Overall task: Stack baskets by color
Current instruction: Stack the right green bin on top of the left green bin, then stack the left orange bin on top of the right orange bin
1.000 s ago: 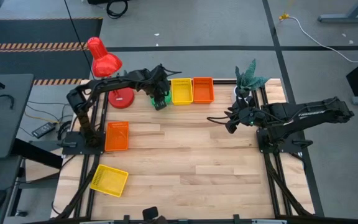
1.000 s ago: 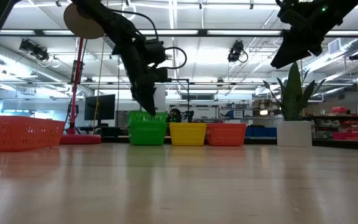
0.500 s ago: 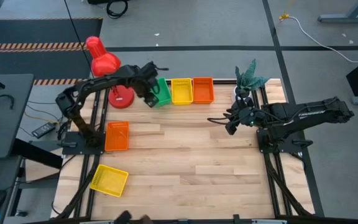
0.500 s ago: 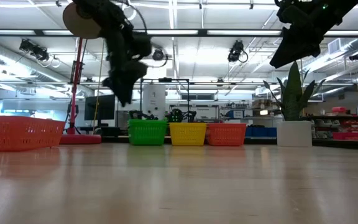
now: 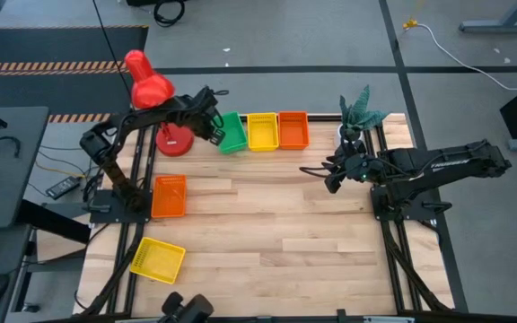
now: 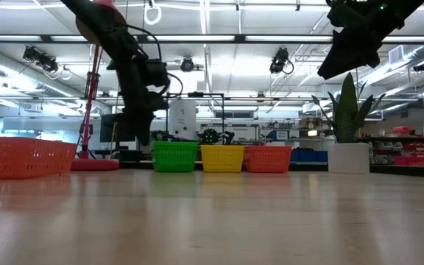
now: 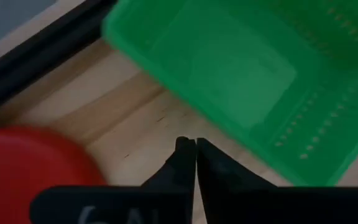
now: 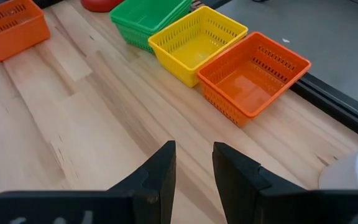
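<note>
The left tool (image 5: 212, 126) has pulled back from the green basket (image 5: 232, 133) and now hangs just beside it, toward the red lamp (image 5: 155, 99), with its fingers closed on nothing. So the green stack looks released at the far edge of the table (image 5: 276, 233), in a row with a yellow basket (image 5: 262, 131) and an orange basket (image 5: 293, 129). The right tool (image 5: 330, 177) waits half open and empty over the table. I judge green is finished; one orange basket (image 5: 169, 196) and one yellow basket (image 5: 158, 259) near the left arm are not yet stacked.
</note>
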Robot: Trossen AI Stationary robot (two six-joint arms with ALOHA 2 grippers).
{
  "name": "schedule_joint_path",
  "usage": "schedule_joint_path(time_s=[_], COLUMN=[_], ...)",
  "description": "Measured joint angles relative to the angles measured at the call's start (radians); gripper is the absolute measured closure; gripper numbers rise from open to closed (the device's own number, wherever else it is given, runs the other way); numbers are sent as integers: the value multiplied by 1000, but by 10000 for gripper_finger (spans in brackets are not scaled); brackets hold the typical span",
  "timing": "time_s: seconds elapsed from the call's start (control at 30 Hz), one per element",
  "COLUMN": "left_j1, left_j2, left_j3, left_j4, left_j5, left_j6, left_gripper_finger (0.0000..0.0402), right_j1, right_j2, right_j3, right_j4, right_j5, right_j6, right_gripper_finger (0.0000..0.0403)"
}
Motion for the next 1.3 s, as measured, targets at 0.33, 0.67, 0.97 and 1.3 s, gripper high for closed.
schedule_joint_path(time_s=[0.33, 0.67, 0.97, 1.3], left_j1=[-86, -101, -115, -408], left_j2=[0, -1, -68, -192], left_j3=[-130, -145, -89, -57], left_j4=[348, 394, 177, -32], left_j5=[-169, -208, -205, -148], left_j6=[-21, 13, 31, -185], left_gripper_finger=[396, 371, 369, 391], right_j1=[0, 0, 0, 0], right_j2=[0, 0, 0, 0], right_j3=[0, 0, 0, -7], right_j4=[0, 0, 0, 11], right_j5=[-12, -79, -90, -139], right_j6=[12, 9, -15, -170], right_gripper_finger=[292, 292, 292, 292])
